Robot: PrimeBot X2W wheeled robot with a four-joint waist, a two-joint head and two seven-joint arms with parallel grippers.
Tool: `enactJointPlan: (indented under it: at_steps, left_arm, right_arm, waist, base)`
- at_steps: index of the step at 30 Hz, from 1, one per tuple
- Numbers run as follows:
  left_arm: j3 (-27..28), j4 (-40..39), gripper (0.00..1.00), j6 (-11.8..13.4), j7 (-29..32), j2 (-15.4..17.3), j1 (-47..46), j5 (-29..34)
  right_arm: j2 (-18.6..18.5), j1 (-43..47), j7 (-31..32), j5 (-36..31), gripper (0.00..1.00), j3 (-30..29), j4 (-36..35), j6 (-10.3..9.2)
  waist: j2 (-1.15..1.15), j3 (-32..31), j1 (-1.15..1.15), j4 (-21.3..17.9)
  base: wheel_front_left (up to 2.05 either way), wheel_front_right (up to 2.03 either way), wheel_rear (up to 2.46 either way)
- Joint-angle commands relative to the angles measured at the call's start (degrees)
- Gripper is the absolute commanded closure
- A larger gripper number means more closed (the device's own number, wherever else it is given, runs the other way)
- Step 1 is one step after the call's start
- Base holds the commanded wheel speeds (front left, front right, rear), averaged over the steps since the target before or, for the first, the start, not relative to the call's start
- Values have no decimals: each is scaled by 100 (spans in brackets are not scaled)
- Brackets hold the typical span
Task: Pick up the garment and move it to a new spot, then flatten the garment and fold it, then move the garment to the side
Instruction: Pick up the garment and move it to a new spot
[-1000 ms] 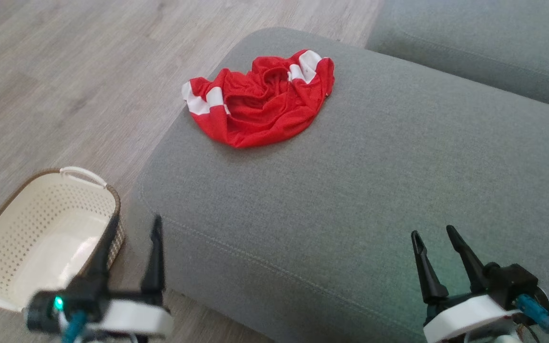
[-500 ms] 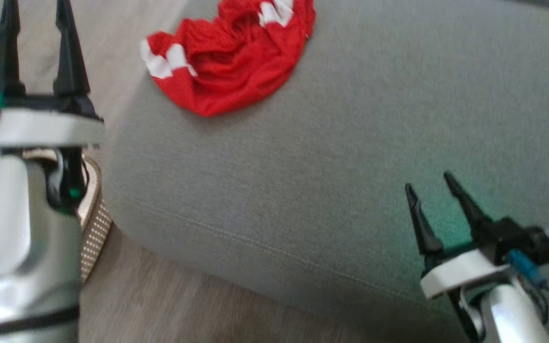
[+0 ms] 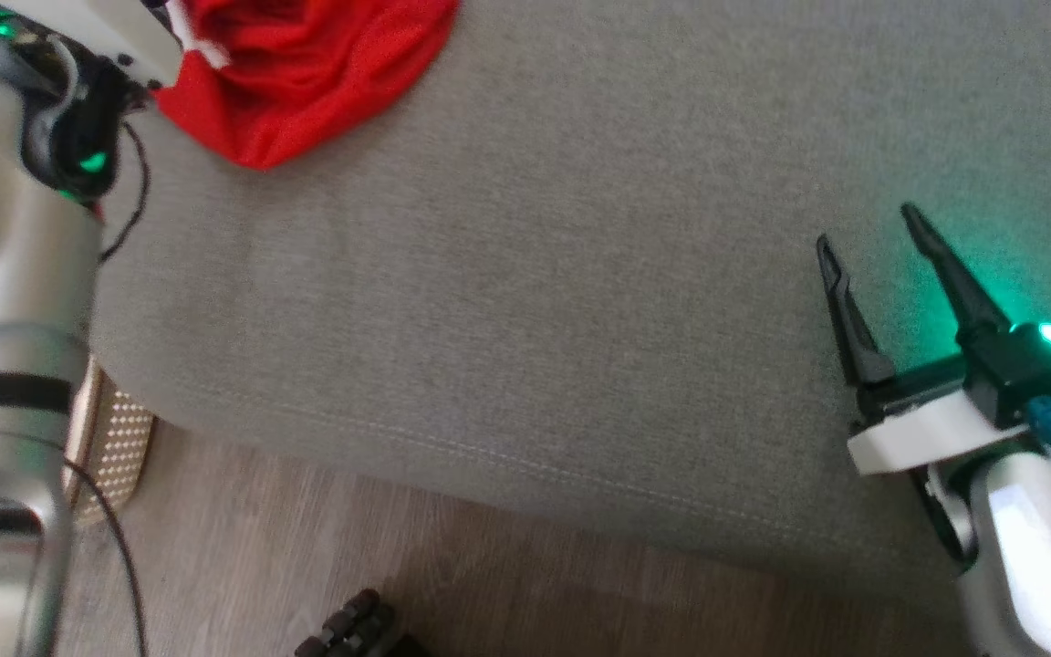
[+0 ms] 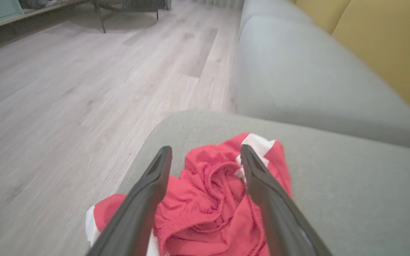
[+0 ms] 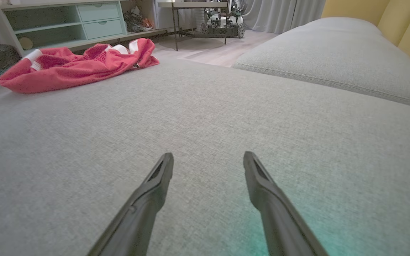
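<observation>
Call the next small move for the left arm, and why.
Probably lower the left gripper onto the crumpled red-and-white garment and close. Its open fingers bracket the bunched folds in the left wrist view, seemingly above them; the right gripper is open over bare sofa cushion, well away.

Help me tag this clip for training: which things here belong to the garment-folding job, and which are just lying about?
Job: red garment, grey sofa cushion, left gripper, right gripper.
Lying about: perforated basket, green shelf unit.
</observation>
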Motion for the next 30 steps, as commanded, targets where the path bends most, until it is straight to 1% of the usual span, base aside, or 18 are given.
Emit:
enactJointPlan:
  at_steps: [1, 4, 6, 9, 14, 18, 24, 25, 26, 30]
  left_arm:
    - [-71, 55, 0, 8, 164, 505, -375, -19]
    - [-527, 477, 0, 8, 511, 672, -671, -95]
    - [-760, 794, 0, 7, 749, 712, -920, -322]
    - [-980, 980, 0, 7, 1027, 711, -1082, -616]
    - [-1264, 1097, 0, 7, 1207, 761, -1162, -1051]
    - [-1560, 1232, 0, 7, 1270, 922, -1180, -1167]
    - [-1826, 1350, 0, 7, 1373, 1029, -1183, -1395]
    - [-1902, 1341, 27, 7, 1404, 1051, -1176, -1432]
    - [-1974, 1322, 100, 7, 1384, 1089, -1177, -1454]
    - [-2241, 1236, 100, 7, 1014, 1241, -1163, -1473]
  right_arm:
    - [-50, -95, -52, -60, 0, 172, -250, -2]
    - [-111, -259, -52, -54, 0, 173, -421, -2]
    - [-163, -410, -52, -43, 0, 161, -633, -2]
    - [-215, -506, -52, -52, 0, 184, -815, -2]
    - [-235, -589, -52, -80, 0, 245, -1072, -2]
    - [-230, -618, -52, -109, 0, 224, -1219, -2]
    - [-195, -692, -52, -145, 0, 203, -1334, -2]
    - [-186, -713, -52, -153, 0, 205, -1362, -2]
    - [-170, -732, -52, -157, 0, 207, -1390, -2]
    - [-95, -788, -52, -150, 0, 242, -1435, -2]
  waist:
    - [0, 403, -2, -247]
    - [0, 622, -2, -368]
    - [0, 818, -2, -489]
    - [0, 987, -2, -580]
    - [0, 1229, -2, -724]
    - [0, 1361, -2, -793]
    - [0, 1437, -2, -895]
    - [0, 1440, -2, -915]
    - [0, 1439, -2, -935]
    - [0, 1377, -2, -1020]
  base:
    - [0, 0, 0]
    - [0, 0, 0]
    - [0, 0, 0]
    - [0, 0, 0]
    - [0, 0, 0]
    - [0, 0, 0]
    - [0, 0, 0]
    - [0, 0, 0]
    - [0, 0, 0]
    - [0, 0, 0]
